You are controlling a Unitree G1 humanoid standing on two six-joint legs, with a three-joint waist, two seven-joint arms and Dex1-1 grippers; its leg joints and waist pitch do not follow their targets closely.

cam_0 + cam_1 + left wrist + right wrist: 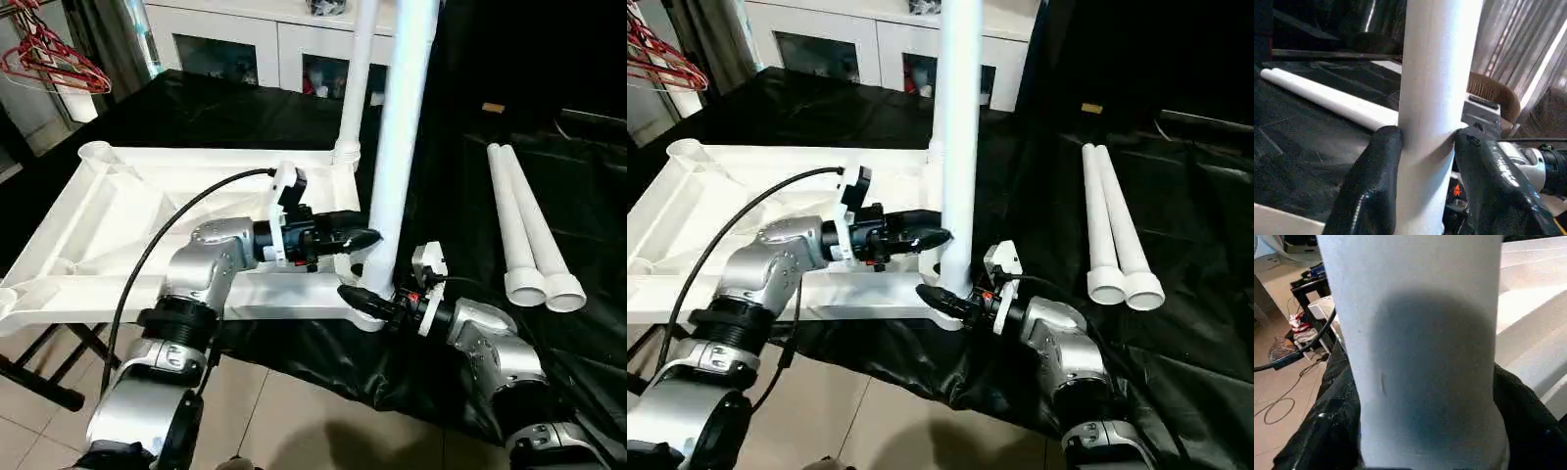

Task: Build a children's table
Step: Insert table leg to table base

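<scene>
**Near leg upright in its socket, both grippers at it**

On the black-draped worktop the tabletop lies upside down, ribbed underside up, round sockets at its corners. Two legs stand upright in the sockets on the robot's right side: the far leg in the rear corner and the near leg in the front corner, close to the worktop edge. Two more legs lie flat side by side on the black cloth to the right, well apart from the tabletop, their wider ends toward the robot.

The right gripper is low on the near leg, just above the socket. In the right wrist view its fingers sit on either side of the tube and press against it, so it is grasping the near leg.

The left gripper reaches across the tabletop from the left and meets the same leg higher up. In the left wrist view its fingers straddle the tube; one touches the leg's side, the other stands close beside it. Whether they are clamped on the leg or loosened around it cannot be told.

A black cable arcs over the left forearm. Behind the worktop stands a white cabinet with glass doors, and red hangers hang at the far left.
</scene>
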